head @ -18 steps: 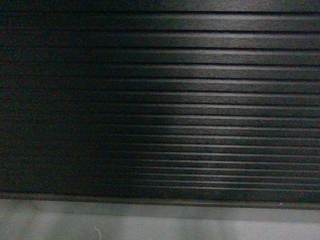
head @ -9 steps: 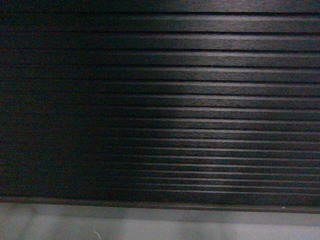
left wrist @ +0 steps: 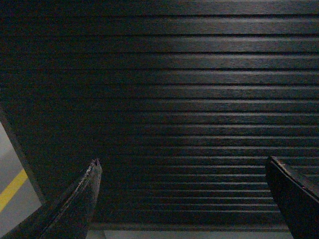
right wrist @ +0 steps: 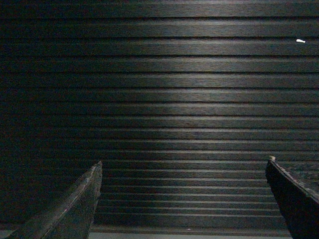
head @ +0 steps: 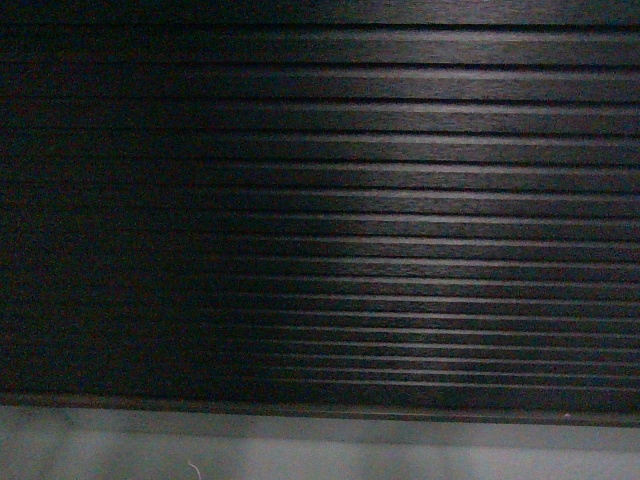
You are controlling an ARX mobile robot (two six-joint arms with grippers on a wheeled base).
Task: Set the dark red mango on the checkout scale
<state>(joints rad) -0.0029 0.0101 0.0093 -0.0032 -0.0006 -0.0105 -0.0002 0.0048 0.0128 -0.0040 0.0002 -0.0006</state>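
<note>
Before the dark ribbed slatted checkout front point(head: 400, 200), both empty grippers, left point(left wrist: 182, 199) and right point(right wrist: 182, 199), are being held spread wide; arms should be raised above counter level first.

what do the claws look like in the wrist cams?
Only the fingers show. Left claw: two dark, near-black tapered fingers, the tip edge looking worn and paler. Right claw: the same dark wedge-shaped fingers, with a small pale speck at one tip. No cables or markings visible; arms out of view.

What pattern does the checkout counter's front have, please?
Dark horizontal ribbed slats, clearest in the right wrist view.
</note>
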